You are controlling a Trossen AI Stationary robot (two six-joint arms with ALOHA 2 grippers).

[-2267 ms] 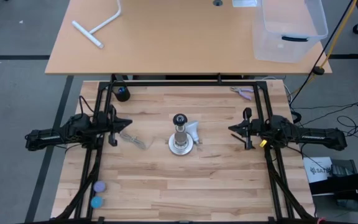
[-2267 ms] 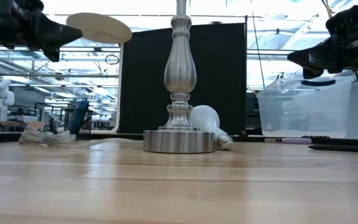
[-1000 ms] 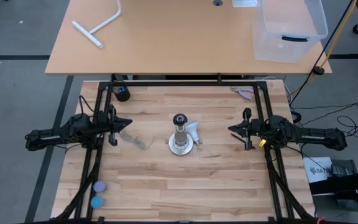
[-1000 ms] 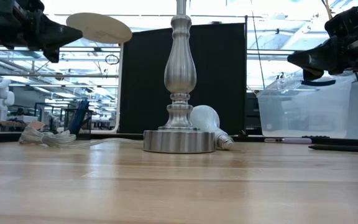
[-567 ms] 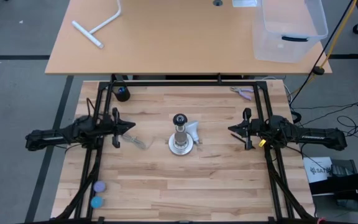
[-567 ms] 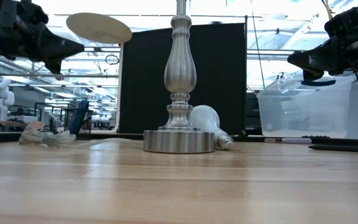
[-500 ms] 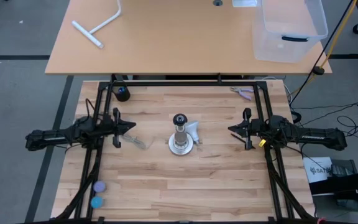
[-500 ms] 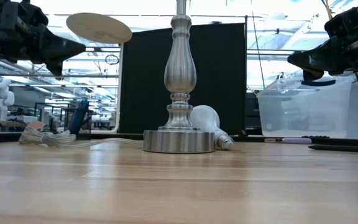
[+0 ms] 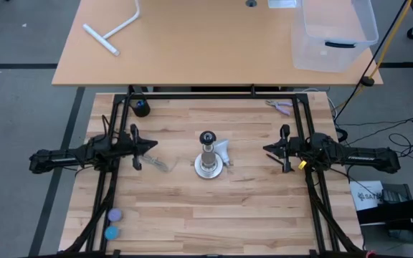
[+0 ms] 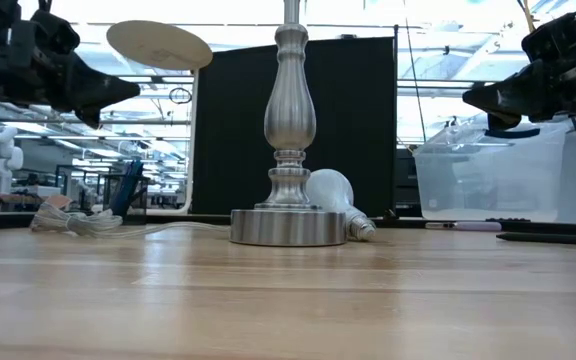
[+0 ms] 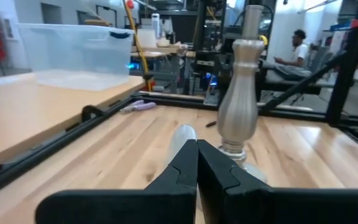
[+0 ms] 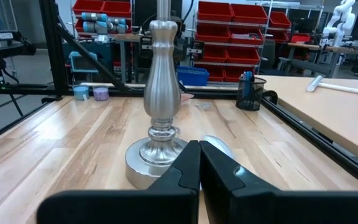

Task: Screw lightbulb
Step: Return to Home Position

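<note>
The lightbulb [image 9: 223, 150] lies on its side on the wooden table, against the round base of the upright metal lamp post [image 9: 207, 163]. Its globe [image 10: 330, 190] rests on the wood and its screw base points to the table's front, slightly right. My left gripper [image 9: 154, 145] hovers shut to the left of the post and points level at it. It also shows in the low view [image 10: 133, 88] and in its own wrist view [image 11: 197, 143]. My right gripper [image 9: 266, 150] hovers shut to the right of the post, also level [image 12: 199, 144]. Neither gripper holds anything.
A white cord [image 9: 156, 161] lies coiled on the table below my left gripper. A black cup [image 9: 142, 107] and purple pliers [image 9: 282, 107] sit at the far edge, and two round caps [image 9: 112, 223] sit near the front left. A black frame [image 9: 214, 95] borders the table.
My left gripper has come down and moved a little toward the lamp post, staying level and shut. My right gripper, the bulb and the post have kept still.
</note>
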